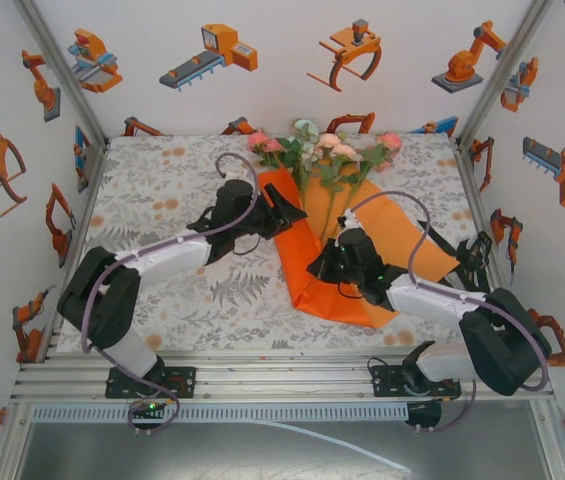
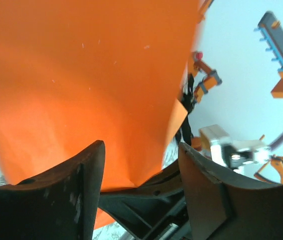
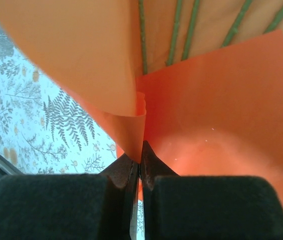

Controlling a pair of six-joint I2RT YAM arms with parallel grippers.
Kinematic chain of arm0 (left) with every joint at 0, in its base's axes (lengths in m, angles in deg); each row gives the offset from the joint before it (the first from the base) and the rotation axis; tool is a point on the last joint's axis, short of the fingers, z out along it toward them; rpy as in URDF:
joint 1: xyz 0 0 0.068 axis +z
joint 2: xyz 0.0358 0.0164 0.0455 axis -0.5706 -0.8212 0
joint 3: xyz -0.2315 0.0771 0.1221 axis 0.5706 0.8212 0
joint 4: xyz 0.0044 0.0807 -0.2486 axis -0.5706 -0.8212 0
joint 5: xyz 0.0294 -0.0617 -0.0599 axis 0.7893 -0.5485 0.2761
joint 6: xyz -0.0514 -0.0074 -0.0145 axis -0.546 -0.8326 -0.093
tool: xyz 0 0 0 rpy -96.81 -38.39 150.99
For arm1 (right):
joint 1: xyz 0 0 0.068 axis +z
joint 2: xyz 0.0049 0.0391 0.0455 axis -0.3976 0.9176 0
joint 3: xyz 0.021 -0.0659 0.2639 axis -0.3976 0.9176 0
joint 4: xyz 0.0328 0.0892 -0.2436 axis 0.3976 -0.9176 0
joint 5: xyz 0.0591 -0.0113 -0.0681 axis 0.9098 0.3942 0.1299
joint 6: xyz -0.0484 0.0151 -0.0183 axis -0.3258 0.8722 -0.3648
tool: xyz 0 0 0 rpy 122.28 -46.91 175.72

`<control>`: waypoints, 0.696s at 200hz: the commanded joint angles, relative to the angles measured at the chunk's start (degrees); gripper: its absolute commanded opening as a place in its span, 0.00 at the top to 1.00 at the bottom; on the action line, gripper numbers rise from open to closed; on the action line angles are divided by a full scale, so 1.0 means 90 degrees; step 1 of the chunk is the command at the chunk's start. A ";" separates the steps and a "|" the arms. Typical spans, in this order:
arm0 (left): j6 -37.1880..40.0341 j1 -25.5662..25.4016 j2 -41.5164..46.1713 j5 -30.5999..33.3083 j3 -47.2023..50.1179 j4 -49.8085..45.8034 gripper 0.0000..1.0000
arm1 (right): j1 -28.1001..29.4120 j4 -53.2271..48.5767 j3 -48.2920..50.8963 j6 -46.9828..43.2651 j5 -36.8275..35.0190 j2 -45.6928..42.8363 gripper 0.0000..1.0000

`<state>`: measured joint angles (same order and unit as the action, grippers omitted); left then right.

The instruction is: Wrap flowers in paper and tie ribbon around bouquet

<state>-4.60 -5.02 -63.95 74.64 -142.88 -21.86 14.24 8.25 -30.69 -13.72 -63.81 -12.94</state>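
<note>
The right gripper (image 3: 141, 161) was clamped on a curled fold of the paper (image 3: 221, 100), a thin, smooth, bright orange sheet, close to its near end. The left gripper (image 2: 140, 170) stood with jaws apart at the sheet's left edge, a raised flap reaching down between its dark fingers (image 2: 81, 190). The flowers (image 1: 327, 150) lay on the paper, pink and white heads at the far end. Their thin green stems (image 3: 142, 35) ran nearward beneath the folded flap. A grey leaf-print tablecloth (image 1: 162, 190) lay underneath.

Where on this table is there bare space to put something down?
Bare tablecloth at the far left, between the wall and the left arm, and along the near edge left of the paper. Crowded in the middle: paper, flowers.
</note>
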 commanded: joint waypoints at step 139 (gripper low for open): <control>0.1440 0.0504 -0.1659 0.0613 -0.0989 -0.1024 0.64 | -0.0045 -0.2330 0.0125 0.0082 -0.1093 -0.2218 0.50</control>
<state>7.59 -0.78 -77.26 83.12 -149.59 -32.55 14.18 -7.01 -28.96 -10.58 -71.22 -27.37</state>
